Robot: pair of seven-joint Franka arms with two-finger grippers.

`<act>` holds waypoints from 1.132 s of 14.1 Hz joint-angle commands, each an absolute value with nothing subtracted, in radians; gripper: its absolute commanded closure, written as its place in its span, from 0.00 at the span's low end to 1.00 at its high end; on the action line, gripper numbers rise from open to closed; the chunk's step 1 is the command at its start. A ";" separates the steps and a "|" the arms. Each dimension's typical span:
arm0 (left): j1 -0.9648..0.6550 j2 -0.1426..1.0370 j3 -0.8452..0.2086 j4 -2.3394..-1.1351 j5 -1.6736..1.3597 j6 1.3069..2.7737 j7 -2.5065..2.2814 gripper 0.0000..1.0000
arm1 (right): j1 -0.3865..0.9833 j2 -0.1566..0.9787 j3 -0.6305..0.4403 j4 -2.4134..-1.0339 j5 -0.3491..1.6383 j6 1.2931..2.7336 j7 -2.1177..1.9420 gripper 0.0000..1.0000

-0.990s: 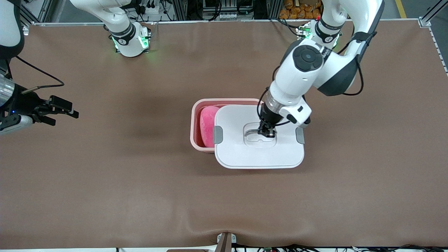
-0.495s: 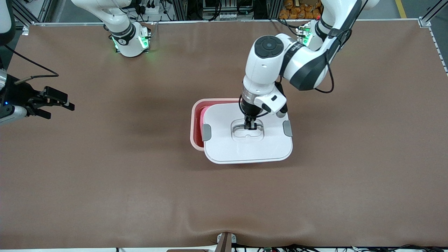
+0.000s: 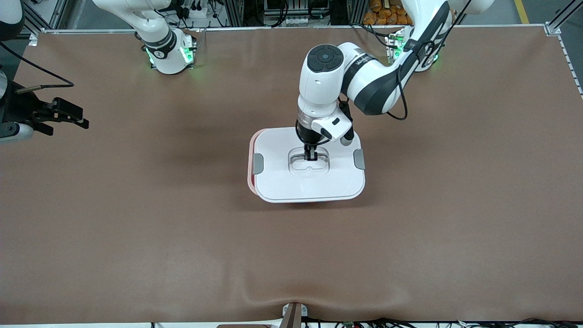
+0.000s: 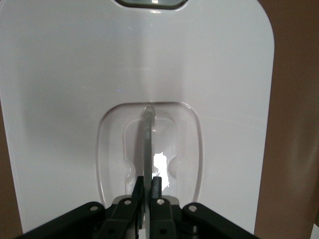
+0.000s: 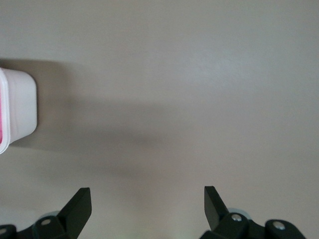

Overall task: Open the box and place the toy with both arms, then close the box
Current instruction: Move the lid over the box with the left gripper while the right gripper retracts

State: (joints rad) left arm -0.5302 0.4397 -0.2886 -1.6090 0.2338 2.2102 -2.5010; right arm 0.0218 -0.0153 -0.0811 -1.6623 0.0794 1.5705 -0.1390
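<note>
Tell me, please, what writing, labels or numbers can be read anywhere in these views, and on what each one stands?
Left arm: a line of dark lettering along the white link by the black joint cap, too small to read.
Lid: no writing shows in the front view or the left wrist view.
Left gripper and right gripper: no label shows.
Nothing else legible.

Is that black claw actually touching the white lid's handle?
Touching. The left wrist view shows the left gripper shut on the lid's handle, pinched between its fingers.
</note>
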 commanded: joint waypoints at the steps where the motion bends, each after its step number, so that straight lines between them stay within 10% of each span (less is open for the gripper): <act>1: -0.554 0.442 -0.284 -1.609 0.262 2.217 -2.545 1.00 | 0.021 -0.032 -0.069 -1.629 0.044 1.508 -0.022 0.00; 16: -0.592 0.479 -0.287 -1.635 0.376 2.270 -2.677 1.00 | 0.023 -0.021 -0.068 -1.582 -0.025 1.474 -0.008 0.00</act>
